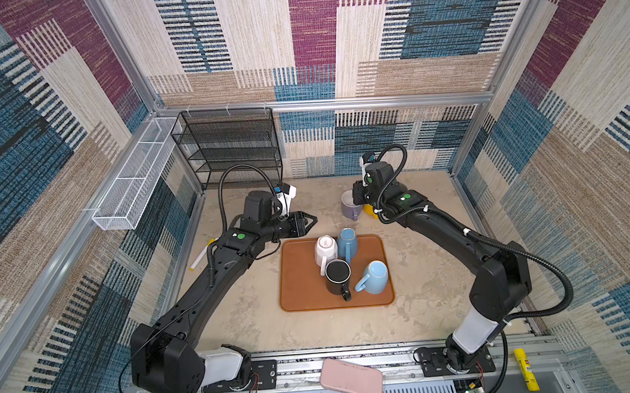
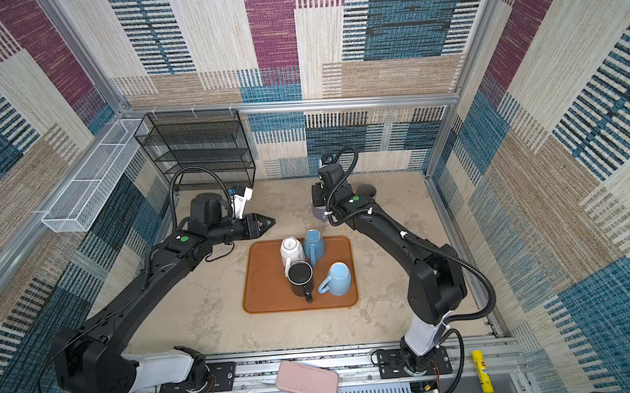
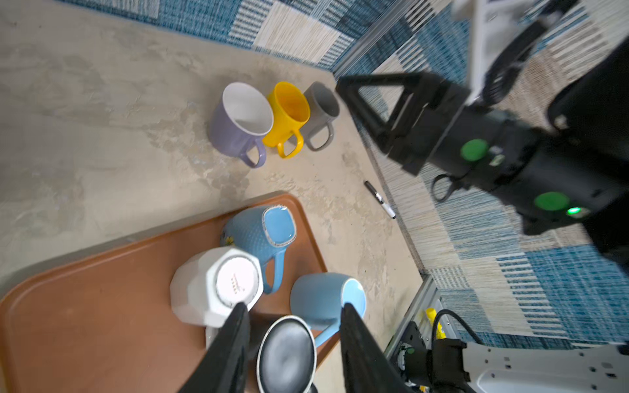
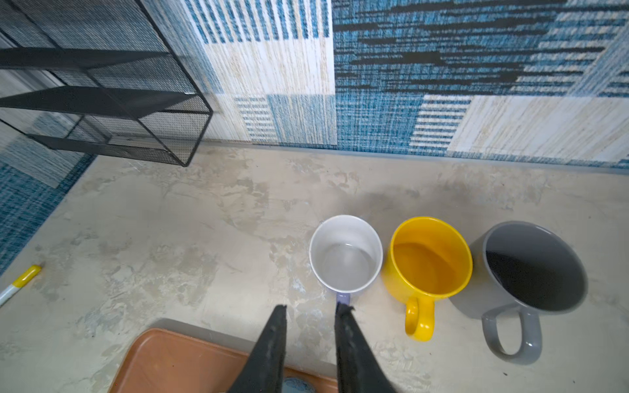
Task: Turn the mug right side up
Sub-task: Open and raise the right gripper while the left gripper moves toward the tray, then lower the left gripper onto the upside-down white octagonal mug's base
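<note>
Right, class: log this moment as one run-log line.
left gripper open, empty, near tray | right gripper open, by upright purple mug handle | white mug base-up on tray

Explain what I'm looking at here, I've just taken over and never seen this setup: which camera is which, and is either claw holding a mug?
Two black robot arms work over one table. The two wide pictures come from one overhead camera pair; the two close ones look along each arm's claw. A brown tray carries four mugs, the white mug plainly bottom-up. Beyond it stand the purple mug, yellow mug and grey mug, openings up. The left claw hovers open by the tray's far edge; the right claw is open near the purple mug's handle. Neither holds anything.
</note>
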`<control>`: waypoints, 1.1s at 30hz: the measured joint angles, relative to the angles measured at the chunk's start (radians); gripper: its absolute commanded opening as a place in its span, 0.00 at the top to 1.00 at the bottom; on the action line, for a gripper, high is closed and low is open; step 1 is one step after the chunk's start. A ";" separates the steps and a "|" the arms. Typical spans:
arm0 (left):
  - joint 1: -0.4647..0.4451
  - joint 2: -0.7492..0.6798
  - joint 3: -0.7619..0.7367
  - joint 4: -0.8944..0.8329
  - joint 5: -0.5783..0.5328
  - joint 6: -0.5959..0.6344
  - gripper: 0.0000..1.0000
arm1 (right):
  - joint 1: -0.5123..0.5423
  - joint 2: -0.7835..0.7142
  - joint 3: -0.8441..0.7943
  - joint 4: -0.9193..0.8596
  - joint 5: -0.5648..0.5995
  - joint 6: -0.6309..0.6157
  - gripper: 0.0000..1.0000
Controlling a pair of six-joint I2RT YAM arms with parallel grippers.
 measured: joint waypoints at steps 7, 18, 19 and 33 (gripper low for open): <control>-0.074 -0.012 -0.091 -0.106 -0.119 -0.002 0.56 | -0.002 -0.035 -0.019 0.049 -0.023 -0.011 0.71; -0.197 -0.002 -0.213 -0.140 -0.238 -0.140 0.58 | -0.015 -0.036 -0.019 0.060 -0.042 -0.021 0.75; -0.200 0.000 -0.217 -0.142 -0.238 -0.150 0.58 | -0.015 -0.035 -0.019 0.060 -0.045 -0.021 0.75; -0.224 0.138 -0.115 -0.137 -0.284 -0.192 0.61 | -0.018 -0.024 -0.023 0.066 -0.068 -0.020 0.76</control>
